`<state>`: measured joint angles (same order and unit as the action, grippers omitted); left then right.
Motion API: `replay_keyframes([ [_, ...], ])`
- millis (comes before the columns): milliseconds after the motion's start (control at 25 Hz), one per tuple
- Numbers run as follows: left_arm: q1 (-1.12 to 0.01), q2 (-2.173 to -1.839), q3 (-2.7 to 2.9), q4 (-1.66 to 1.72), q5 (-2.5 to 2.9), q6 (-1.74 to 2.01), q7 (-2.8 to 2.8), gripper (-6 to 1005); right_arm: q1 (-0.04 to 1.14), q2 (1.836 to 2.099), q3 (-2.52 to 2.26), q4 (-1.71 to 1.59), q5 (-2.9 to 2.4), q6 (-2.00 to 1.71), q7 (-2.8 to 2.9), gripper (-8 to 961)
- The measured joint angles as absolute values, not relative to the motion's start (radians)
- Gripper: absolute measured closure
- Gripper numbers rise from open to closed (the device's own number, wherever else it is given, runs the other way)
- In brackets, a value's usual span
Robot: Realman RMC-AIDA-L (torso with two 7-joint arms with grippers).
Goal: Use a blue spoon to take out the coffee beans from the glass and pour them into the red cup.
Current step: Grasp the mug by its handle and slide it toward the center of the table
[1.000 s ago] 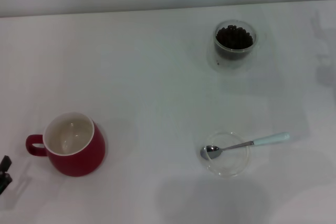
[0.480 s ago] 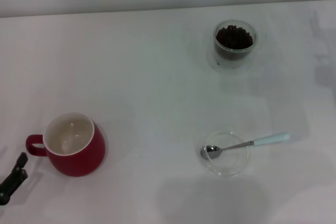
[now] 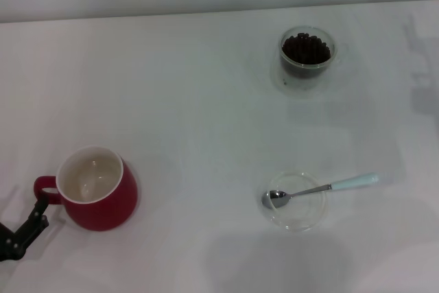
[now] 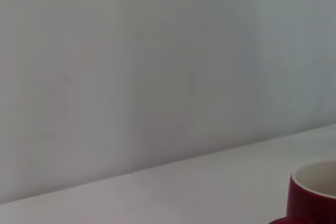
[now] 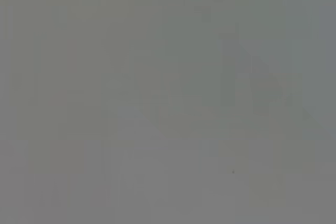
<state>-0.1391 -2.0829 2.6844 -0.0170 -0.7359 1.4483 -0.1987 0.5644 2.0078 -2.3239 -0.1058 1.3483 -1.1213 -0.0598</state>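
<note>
We note the left gripper [image 3: 31, 223] beside the red cup [image 3: 96, 190]'s handle, near left; finger state unclear. Right gripper unseen.

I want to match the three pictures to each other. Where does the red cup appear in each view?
Head view: the red cup stands at lower left on the white table.
Left wrist view: only its rim, wall and part of its handle show, at the lower right corner.
Right wrist view: not in it.
Shared landmark in the head and left wrist views: the white table.
</note>
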Motion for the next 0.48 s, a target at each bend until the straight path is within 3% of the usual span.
replay_keyframes([
  [480,-0.158,-2.083,2.684,-0.017,-0.737,1.413,-0.196,112,0.563,2.01,-2.324,-0.106,1.348,-1.121,-0.06,155],
])
